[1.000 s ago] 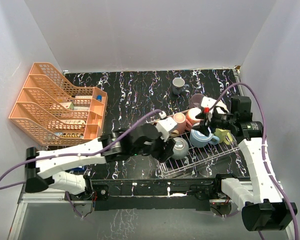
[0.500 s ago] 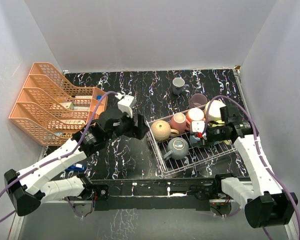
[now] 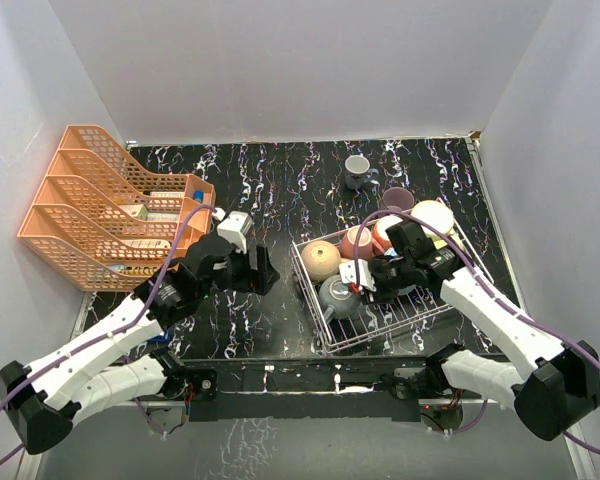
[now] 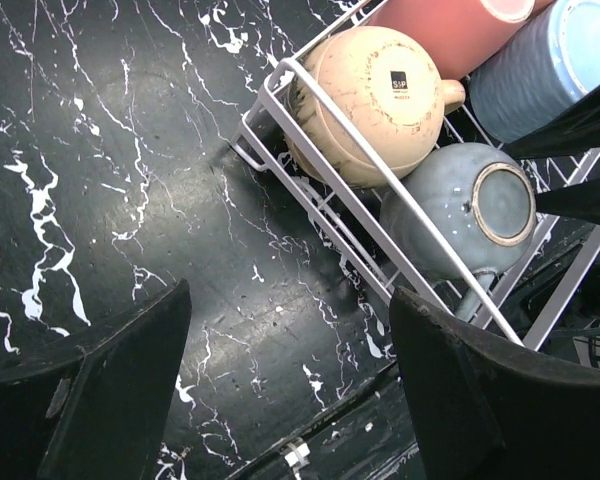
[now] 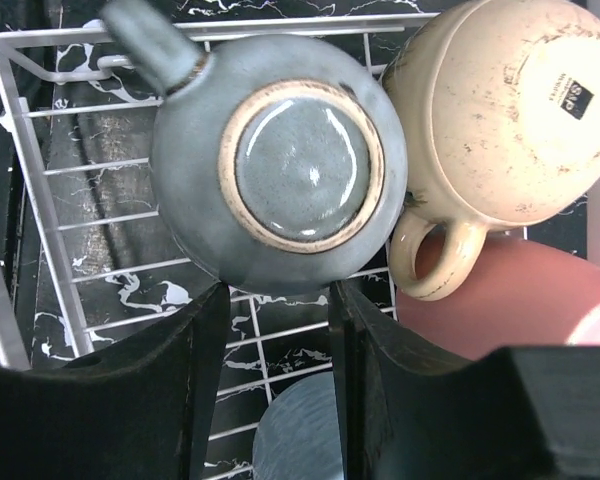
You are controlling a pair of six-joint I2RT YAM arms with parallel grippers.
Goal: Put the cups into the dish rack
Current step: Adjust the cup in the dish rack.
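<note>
Since half a second ago the right pincer (image 3: 364, 277) has swung in from the right side of the rack (image 3: 375, 322) to its middle. The left pincer (image 3: 259, 270) has drawn a little further off to the left.

From above, the right pincer hangs over the rack just beside the grey-teal mug (image 3: 337, 296). The left one sits over the table (image 3: 280, 190), apart from the rack. Inside the wire I count the tan mug (image 3: 321, 260), pink mug (image 3: 357, 242), peach mug (image 3: 385, 230) and pale yellow mug (image 3: 432, 215). The small grey mug (image 3: 357, 170) stands well behind on the table. The mauve mug (image 3: 394, 200) looks just outside the far rim, though I cannot be sure. I judge most of the loading done, with one or two mugs left.

On the left wrist camera the fingers are spread wide with only table between them. The rack corner and the bottoms-up tan and grey-teal mugs lie ahead. So does a blue mug (image 4: 550, 60), which the overhead view does not show me clearly.

On the right wrist camera the fingers are apart and empty, with the grey-teal mug's upturned base just ahead. Neither straggler shows here; only the overhead camera catches them.
</note>
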